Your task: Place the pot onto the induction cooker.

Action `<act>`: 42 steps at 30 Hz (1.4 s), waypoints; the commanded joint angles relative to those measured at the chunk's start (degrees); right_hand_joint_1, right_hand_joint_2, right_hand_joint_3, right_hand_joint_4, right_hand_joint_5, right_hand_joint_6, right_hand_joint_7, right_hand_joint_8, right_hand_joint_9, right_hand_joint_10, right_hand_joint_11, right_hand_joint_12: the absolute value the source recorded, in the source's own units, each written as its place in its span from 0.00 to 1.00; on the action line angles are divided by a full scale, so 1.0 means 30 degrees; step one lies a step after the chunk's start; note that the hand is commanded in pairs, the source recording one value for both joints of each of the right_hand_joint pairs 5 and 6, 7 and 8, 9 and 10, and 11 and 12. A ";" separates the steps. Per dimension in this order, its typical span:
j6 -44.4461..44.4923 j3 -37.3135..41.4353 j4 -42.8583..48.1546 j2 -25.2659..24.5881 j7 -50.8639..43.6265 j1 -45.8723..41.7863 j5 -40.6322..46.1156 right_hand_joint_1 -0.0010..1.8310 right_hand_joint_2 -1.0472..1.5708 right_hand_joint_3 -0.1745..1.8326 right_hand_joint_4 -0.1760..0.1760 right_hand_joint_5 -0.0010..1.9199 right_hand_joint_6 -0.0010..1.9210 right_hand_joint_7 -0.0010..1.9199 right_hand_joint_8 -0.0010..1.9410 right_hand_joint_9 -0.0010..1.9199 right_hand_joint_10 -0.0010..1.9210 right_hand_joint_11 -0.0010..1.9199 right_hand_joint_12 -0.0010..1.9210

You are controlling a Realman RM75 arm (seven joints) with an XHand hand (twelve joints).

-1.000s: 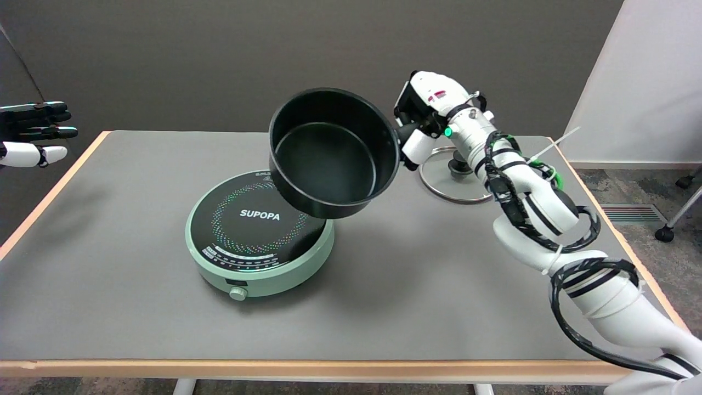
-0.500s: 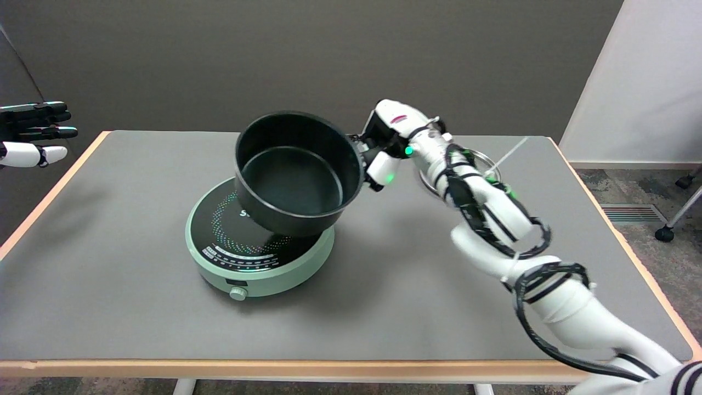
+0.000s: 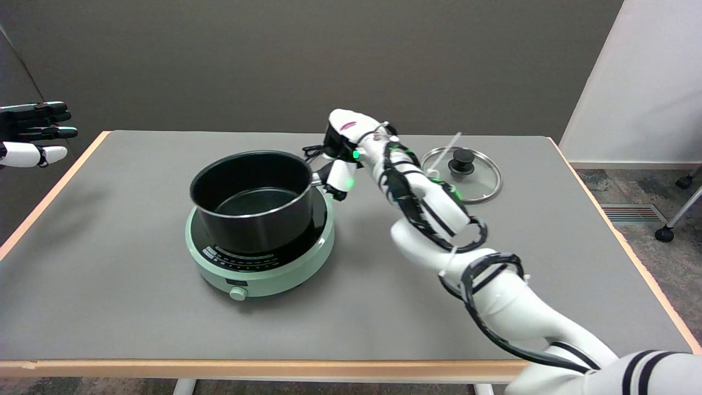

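The black round metal pot [image 3: 252, 200] was seen upright on the round green induction cooker with a black glass top [image 3: 260, 241], seated near its centre, slightly toward 10 o'clock. The pot's short handle at its 3 o'clock side was clamped in the right hand [image 3: 339, 159], fingers wrapped around it. Placement step judged nearly done; full contact of the base with the glass could not be confirmed. Next move judged to call for the fingers being released from the handle and the hand being withdrawn toward 3 o'clock without the pot being dragged or tipped. Risk: pot nudged off centre on release.

Compared with half a second before, the pot had been lowered and levelled; it was then tilted and held in the air over the cooker's 1 o'clock edge. The round glass lid with a black knob [image 3: 462, 175], at 3 o'clock from the cooker on the grey table [image 3: 137, 329], was now uncovered by the arm.
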 commanded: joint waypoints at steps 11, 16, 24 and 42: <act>-0.1640 -0.0749 -0.3228 -0.4238 -0.0781 0.2330 -0.4176 0.73 0.20 1.00 0.14 0.87 0.87 0.87 0.86 0.87 0.87 0.87 0.87; -0.1650 -0.0713 -0.3101 -0.4292 -0.0737 0.1999 -0.4515 0.73 0.20 1.00 0.14 0.87 0.87 0.87 0.86 0.87 0.87 0.87 0.87; -0.1720 -0.0590 -0.2604 -0.4130 -0.0711 0.1395 -0.4957 0.73 0.20 1.00 0.14 0.87 0.87 0.87 0.86 0.87 0.87 0.87 0.87; -0.2120 -0.0420 -0.0197 -0.3214 -0.0808 0.0102 -0.6802 0.73 0.28 1.00 0.16 0.88 0.88 0.88 0.87 0.88 0.88 0.88 0.88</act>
